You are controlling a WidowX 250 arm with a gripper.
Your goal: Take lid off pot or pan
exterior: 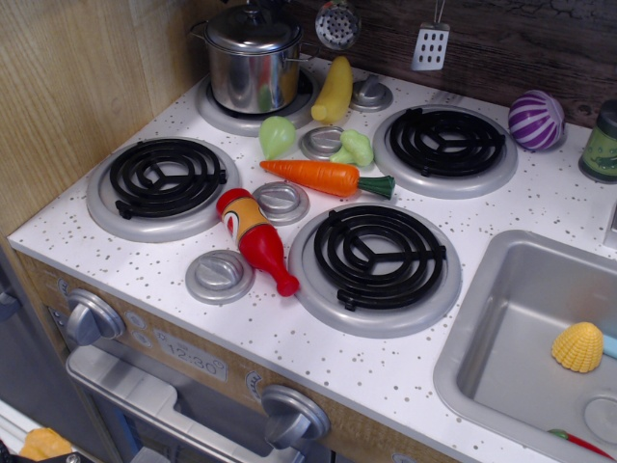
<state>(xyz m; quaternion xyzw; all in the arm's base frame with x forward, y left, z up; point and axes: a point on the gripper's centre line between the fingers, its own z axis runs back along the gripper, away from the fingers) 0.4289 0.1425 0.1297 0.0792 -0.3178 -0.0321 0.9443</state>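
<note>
The shiny steel pot (pixel 253 85) stands on the back left burner, close to the wooden side wall. The round domed lid (pixel 253 31) sits on top of it and covers it fully, its small knob pointing up at the top edge of the view. My gripper is not in view; nothing touches the lid or the pot.
A yellow squash (pixel 334 90) lies just right of the pot, and a perforated ladle (pixel 338 24) and a spatula (pixel 430 46) hang behind. A carrot (pixel 323 177), a red bottle (pixel 254 238), green vegetables and grey discs lie mid-stove. The sink (pixel 501 318) is at the right.
</note>
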